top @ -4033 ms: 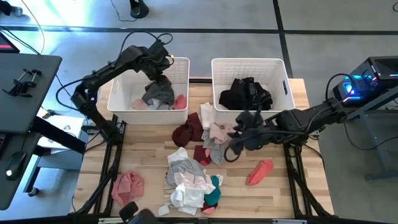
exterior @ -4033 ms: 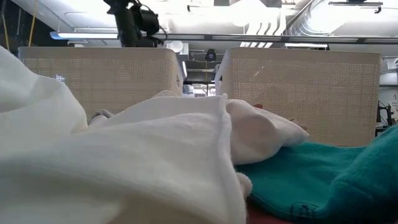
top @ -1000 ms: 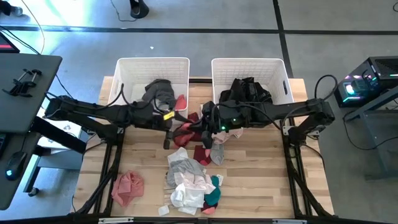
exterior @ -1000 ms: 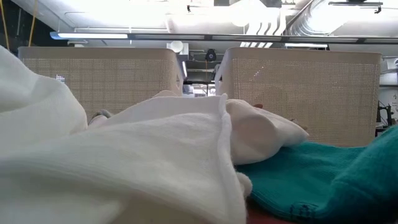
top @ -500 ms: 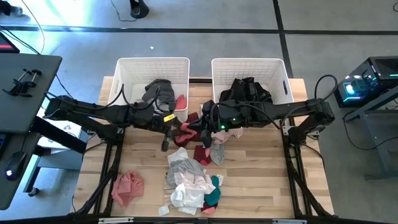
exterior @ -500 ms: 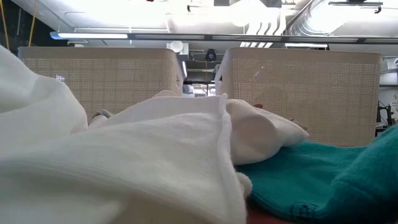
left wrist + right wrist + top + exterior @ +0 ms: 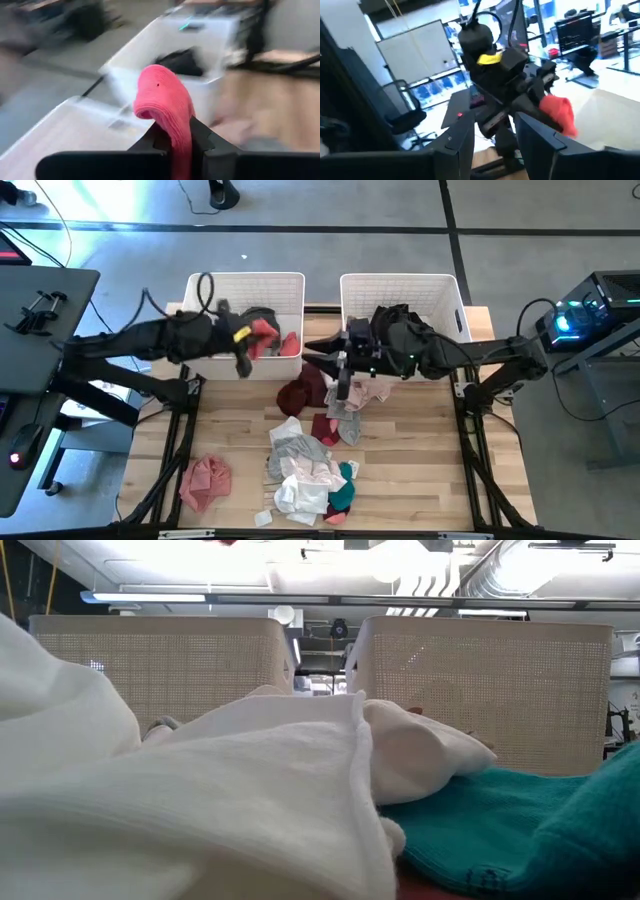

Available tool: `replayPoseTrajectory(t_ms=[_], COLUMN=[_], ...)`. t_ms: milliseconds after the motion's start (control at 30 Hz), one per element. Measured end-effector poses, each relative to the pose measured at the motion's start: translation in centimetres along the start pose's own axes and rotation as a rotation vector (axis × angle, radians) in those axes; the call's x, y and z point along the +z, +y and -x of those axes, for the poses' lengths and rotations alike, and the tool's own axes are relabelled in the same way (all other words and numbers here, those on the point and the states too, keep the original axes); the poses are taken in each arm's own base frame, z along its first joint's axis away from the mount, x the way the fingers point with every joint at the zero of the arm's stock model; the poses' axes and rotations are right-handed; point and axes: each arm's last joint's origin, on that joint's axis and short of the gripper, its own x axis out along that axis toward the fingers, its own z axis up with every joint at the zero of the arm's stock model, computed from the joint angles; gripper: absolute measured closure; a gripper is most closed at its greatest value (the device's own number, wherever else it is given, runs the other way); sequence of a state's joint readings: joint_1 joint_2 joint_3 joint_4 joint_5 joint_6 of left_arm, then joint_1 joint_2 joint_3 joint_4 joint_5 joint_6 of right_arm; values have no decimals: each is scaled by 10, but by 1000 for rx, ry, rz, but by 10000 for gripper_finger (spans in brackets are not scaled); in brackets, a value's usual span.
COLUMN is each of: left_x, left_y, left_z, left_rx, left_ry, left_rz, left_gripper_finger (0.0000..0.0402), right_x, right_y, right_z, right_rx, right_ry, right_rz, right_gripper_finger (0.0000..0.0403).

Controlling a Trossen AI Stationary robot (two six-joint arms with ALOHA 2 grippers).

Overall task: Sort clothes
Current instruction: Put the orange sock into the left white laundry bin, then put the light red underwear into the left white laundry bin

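My left gripper (image 7: 250,346) is shut on a coral garment (image 7: 264,332) and stands over the near part of the left white basket (image 7: 245,278). In the left wrist view the coral garment (image 7: 165,95) bulges out past the fingertips of my left gripper (image 7: 177,146). My right gripper (image 7: 335,365) hovers open over the gap between the baskets. In the right wrist view nothing is between the fingers of my right gripper (image 7: 495,142), and the coral garment (image 7: 559,114) shows beyond them. My left gripper pinches a bunched fold of the coral garment (image 7: 181,131) between its two fingers. The cloth loops out past the fingertips (image 7: 202,142) and is lifted clear, above the left basket; how many layers it has, I cannot tell.
The right basket (image 7: 400,278) holds black clothes (image 7: 395,330); the left one holds a grey piece and a pink piece (image 7: 291,344). A mixed pile (image 7: 305,470) lies near the front edge and a pink garment (image 7: 205,480) at front left. White cloth (image 7: 200,800) and teal cloth (image 7: 520,830) block the low view.
My left gripper has taken the coral garment at the middle of the table beside my right gripper, then risen and swung toward the far left, over the left basket, with the garment lifted clear. My right gripper has risen and moved left and back, to the gap between the baskets.
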State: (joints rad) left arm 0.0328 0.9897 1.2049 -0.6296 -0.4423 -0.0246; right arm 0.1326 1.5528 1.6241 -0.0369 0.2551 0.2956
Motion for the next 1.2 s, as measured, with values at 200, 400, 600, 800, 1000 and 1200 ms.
replayPoseTrajectory(t_ms=[200,400,600,800,1000,1200], left_x=[-32,-63,-88,-89,-85,-78], left_y=[44,73,84,85,83,69], left_z=[-10,-31,-44,-42,-30,-9], left_rx=[247,489,425,406,397,309], left_ry=[331,490,602,599,546,457], left_rz=[78,184,266,293,320,278], left_gripper_finger=[390,357,269,192,182,208], right_x=[-6,-12,-17,-21,-23,-26], right_y=[-4,-6,0,6,6,4], right_z=[1,1,3,6,6,7], right_rx=[-60,-83,-77,-83,-97,-107], right_ry=[55,111,147,170,182,213], right_rz=[-21,-60,-84,-75,-69,-30], right_gripper_finger=[274,274,274,274,274,274])
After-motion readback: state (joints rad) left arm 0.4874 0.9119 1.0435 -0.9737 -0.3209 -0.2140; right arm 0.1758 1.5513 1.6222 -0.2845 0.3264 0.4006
